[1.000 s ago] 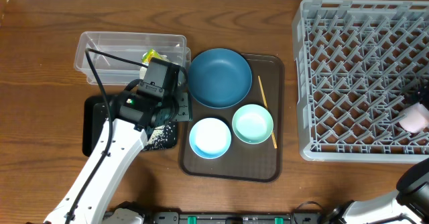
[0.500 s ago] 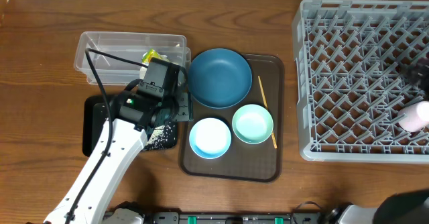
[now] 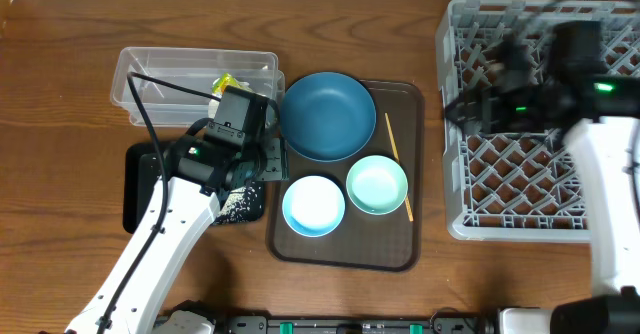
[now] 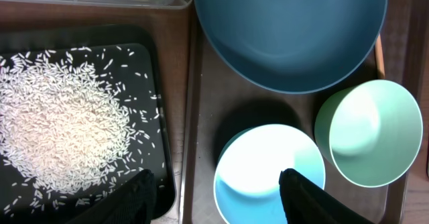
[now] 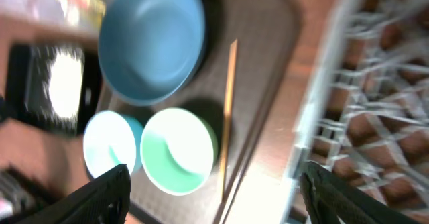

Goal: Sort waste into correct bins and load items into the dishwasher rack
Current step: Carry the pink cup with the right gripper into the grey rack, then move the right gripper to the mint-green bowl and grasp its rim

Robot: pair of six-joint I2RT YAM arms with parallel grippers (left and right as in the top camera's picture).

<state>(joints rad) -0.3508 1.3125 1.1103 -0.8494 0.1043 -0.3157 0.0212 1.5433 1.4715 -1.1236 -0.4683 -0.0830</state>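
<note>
A brown wood-grain tabletop [image 3: 60, 34] is seen. Toward its far left a clear, thin-walled rectangular tub [image 3: 150, 69] is set, with a crumpled yellow-green snack wrapper [image 3: 225, 82] inside. Just in front of it a shallow black tray [image 3: 140, 189] is heaped with loose white rice grains [image 4: 60, 130].

At the tabletop's middle, a smooth brown serving tray [image 3: 345, 249] carries a large dark blue bowl [image 3: 327, 115], a white light-blue-rimmed bowl [image 3: 313, 205], a mint-green bowl [image 3: 377, 184] and, along its right edge, a thin wooden stick [image 3: 392, 139].

A grey lattice rack [image 3: 510, 226] fills the right side.

The left gripper [image 4: 221, 190] is held spread and empty to the left of the white bowl. The right gripper [image 5: 214, 194], blurred, is spread wide and empty over the rack's far left part.
</note>
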